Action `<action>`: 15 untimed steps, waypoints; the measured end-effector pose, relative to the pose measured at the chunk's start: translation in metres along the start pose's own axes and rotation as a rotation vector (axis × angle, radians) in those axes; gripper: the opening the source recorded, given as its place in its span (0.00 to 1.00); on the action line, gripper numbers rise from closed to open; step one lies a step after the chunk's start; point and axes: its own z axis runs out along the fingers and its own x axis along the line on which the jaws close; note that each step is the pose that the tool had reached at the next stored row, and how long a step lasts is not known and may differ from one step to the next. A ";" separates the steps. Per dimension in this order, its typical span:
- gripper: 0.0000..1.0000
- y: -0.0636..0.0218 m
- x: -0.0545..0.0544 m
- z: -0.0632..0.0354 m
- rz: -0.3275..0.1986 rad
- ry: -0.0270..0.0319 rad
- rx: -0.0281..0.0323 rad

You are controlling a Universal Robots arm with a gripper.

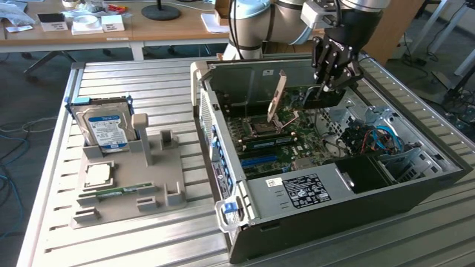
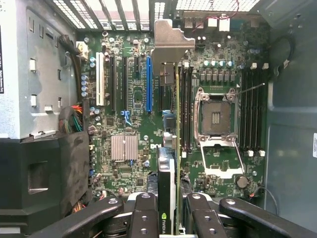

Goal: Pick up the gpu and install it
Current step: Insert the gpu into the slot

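Note:
My gripper (image 1: pixel 330 83) hangs over the open computer case (image 1: pixel 334 211), shut on the gpu (image 1: pixel 324 99). The gpu is a thin black card held on edge, and its long silver bracket (image 1: pixel 277 94) points toward the case's rear wall. The wrist view looks straight down the card: the gpu (image 2: pixel 167 163) sits edge-on between my fingers (image 2: pixel 143 213), with its bracket (image 2: pixel 171 42) at the far end. It floats above the motherboard (image 2: pixel 124 173), to one side of the long blue slot (image 2: pixel 148 84) and over the memory slots, not seated in any slot.
An open CPU socket (image 2: pixel 216 116) lies beside the card's line. Outside the case, a grey holder (image 1: pixel 126 189) carries a hard drive (image 1: pixel 108 125), a CPU chip (image 1: pixel 99 174) and a green memory stick (image 1: pixel 119 192). Cables and a drive bay (image 1: pixel 379 139) fill the case's right end in the exterior view.

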 end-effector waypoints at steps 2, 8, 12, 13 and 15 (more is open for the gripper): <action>0.27 0.0000 0.000 0.0001 0.000 -0.0002 0.0001; 0.27 0.0000 0.000 0.0037 0.000 -0.0003 0.0001; 0.27 0.0000 0.000 0.0039 0.000 -0.0002 0.0001; 0.27 0.0000 0.000 0.0039 0.000 -0.0001 0.0001; 0.27 0.0000 0.000 0.0039 0.000 -0.0001 0.0001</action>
